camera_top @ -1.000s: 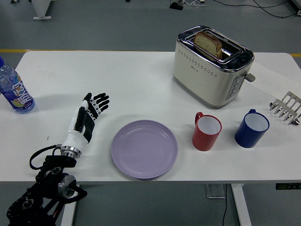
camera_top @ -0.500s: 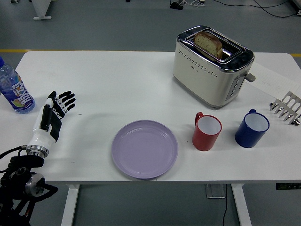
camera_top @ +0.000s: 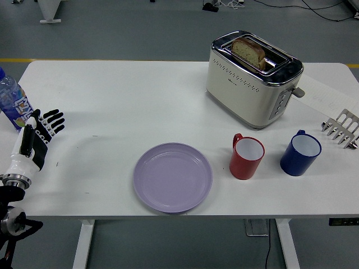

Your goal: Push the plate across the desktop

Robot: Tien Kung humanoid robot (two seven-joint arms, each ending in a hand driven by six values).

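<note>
Lavender plate (camera_top: 173,177) sitting near the front edge of the white table (camera_top: 140,95), its rim just short of that edge. Wide bare tabletop open behind and to the left of it. To its right, close by but apart, a red mug (camera_top: 246,157), then a blue mug (camera_top: 300,152), and a small metal rack (camera_top: 341,129) at the right edge. Cream toaster (camera_top: 252,78) with a slice of bread (camera_top: 249,52) in its slot farther back, right of centre. Blue-labelled bottle (camera_top: 13,104) upright at the far left edge.

Left hand (camera_top: 35,140) at the left edge of the table, just beside the bottle, fingers (camera_top: 52,119) spread apart and extended, holding nothing, touching nothing that can be made out. Well apart from the plate.

Compared with half a second ago, hand drawn back farther left, away from the plate; plate, mugs and toaster unmoved
</note>
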